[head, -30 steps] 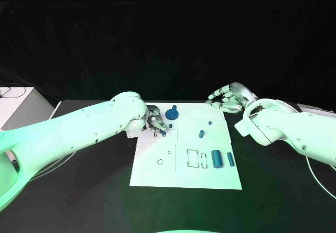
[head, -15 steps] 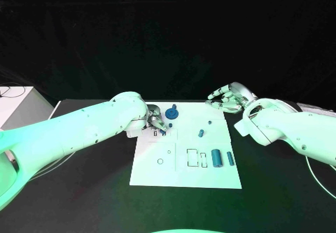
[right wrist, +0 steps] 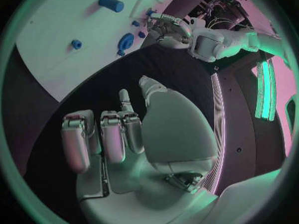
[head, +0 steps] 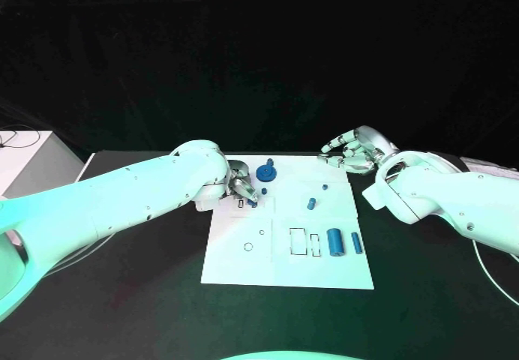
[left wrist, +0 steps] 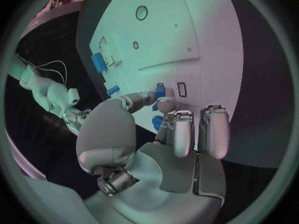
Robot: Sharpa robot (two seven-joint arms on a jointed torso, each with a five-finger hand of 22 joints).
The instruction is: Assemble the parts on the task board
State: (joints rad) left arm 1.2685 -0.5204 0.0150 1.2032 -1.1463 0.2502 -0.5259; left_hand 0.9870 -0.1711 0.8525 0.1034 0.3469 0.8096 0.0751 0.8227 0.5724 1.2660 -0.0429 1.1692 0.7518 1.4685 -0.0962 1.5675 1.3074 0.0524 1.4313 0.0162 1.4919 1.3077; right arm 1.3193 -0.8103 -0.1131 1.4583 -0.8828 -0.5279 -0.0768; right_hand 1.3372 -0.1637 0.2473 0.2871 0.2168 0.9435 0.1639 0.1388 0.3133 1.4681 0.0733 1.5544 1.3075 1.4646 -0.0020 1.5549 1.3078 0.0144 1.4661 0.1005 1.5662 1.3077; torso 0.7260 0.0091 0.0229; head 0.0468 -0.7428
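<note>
The left hand [head: 239, 189] pinches 1 small blue part [left wrist: 159, 90] between fingertip and thumb, low over the task board [head: 283, 266] by a small rectangular slot [left wrist: 182, 89] near the board's far-left corner, while the right hand [head: 352, 154] hangs over the black table [head: 433, 285] just off the far-right corner, fingers loosely curled around nothing. On the board lie 1 blue gear-like disc [head: 266, 176] just beside the left hand, 3 small blue pieces [head: 311, 202] mid-board, and 2 blue cylinders [head: 335, 243] side by side near the right edge. Outlined recesses are marked on the white plate; whether any holds a part, I cannot tell.
</note>
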